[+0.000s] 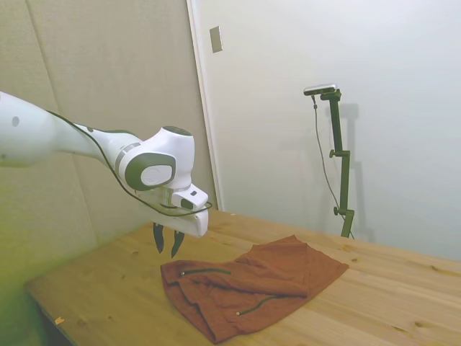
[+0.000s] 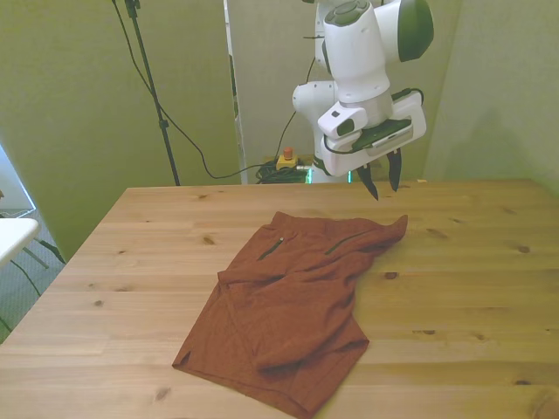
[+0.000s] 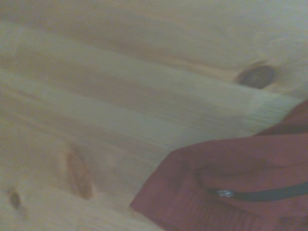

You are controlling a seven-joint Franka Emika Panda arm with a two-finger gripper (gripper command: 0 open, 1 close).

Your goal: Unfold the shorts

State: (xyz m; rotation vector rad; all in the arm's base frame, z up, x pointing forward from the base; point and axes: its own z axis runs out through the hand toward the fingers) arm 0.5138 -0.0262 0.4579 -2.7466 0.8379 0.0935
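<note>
1. Quick read of where you're at: your gripper is hanging in the air above the table, fingers parted a little with nothing between them. The shorts are below it and off to one side, lying on the wood folded over themselves, and nothing is touching them.

2. The nearest bit of cloth to your fingertips is the raised corner sitting just under the gripper. In the wrist view that same corner shows up next to bare wood, with a dark zipper slit just inside the edge.

3. I'd go for that corner, but look at the layers first. From the side view there's a top flap draped across the rest. You want only that flap, not the whole stack, or you'll just drag the bundle around.

4. Come straight down beside the edge so one finger lands on wood and the other on cloth, then pinch. Fabric this soft will bunch, so open a bit wider first if you can.

5. Lift just enough to clear the lower layer, then carry the flap away from the pile and lay it flat.

6. Stay clear of the zipper; it looks like it could snag a fingertip.
</note>
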